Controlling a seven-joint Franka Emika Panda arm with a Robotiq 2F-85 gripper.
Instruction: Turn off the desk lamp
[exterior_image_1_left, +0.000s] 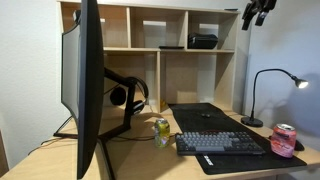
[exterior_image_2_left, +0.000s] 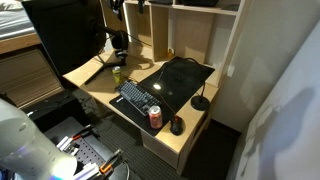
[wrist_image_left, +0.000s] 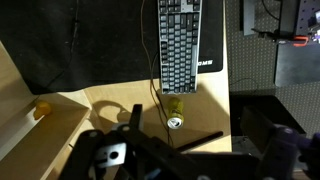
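Pincer (exterior_image_1_left: 258, 10), open, is hanging high; I'm starting approach, next needing descent to glowing desk lamp (exterior_image_1_left: 252, 121).

Holds the black two-finger metal gripper (exterior_image_1_left: 257, 14) raised high in an exterior view, fingers angled downward, with the wrist above the jaws cut off by the frame edge. Fills the bottom of the wrist view with the gripper (wrist_image_left: 190, 150), dark and blurred, jaws spread wide apart and nothing between them. Shows a bulky white rounded arm link (exterior_image_2_left: 18, 132) well in front of the jaws, out of focus.
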